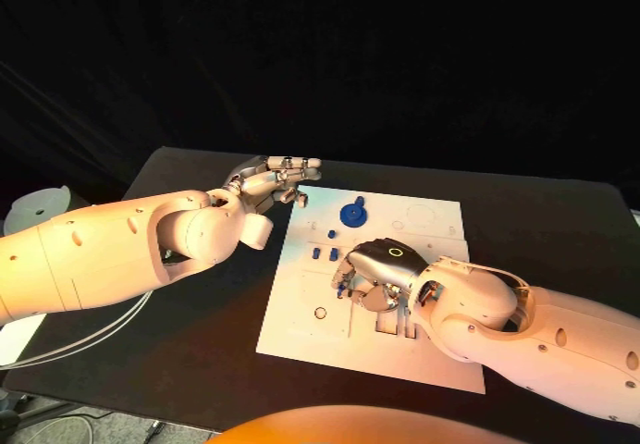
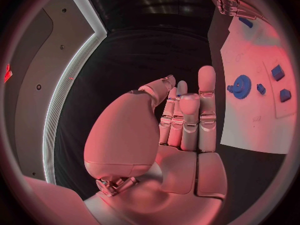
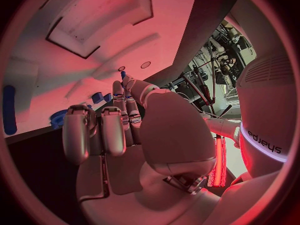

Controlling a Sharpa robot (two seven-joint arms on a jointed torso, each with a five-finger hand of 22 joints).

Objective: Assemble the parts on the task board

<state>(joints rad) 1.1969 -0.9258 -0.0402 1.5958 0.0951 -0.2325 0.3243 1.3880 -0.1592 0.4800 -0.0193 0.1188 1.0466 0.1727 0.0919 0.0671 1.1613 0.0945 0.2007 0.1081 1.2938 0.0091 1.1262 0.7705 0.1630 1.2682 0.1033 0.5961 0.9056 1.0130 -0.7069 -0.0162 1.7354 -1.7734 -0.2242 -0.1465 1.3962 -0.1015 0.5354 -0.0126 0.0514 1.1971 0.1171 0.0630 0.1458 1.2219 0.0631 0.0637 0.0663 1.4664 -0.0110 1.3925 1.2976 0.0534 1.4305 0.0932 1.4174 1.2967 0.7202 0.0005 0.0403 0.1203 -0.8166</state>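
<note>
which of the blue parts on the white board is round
The blue toothed gear, near the white task board's far edge. The small blue blocks nearer the right hand are squarish.

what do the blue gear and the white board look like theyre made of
Blue gear: likely moulded or printed plastic, matte; even saturated colour, no metallic shine. Task board: a thin, flat, rigid white sheet with cut-out slots, probably plastic or painted board; the pictures leave it open.

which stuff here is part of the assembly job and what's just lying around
Part of the job:
- task board
- blue gear
- small blue parts
- right hand, over the board
- left hand, at the board's far corner

Just lying about:
- black table
- white cable at the table's left edge
</note>
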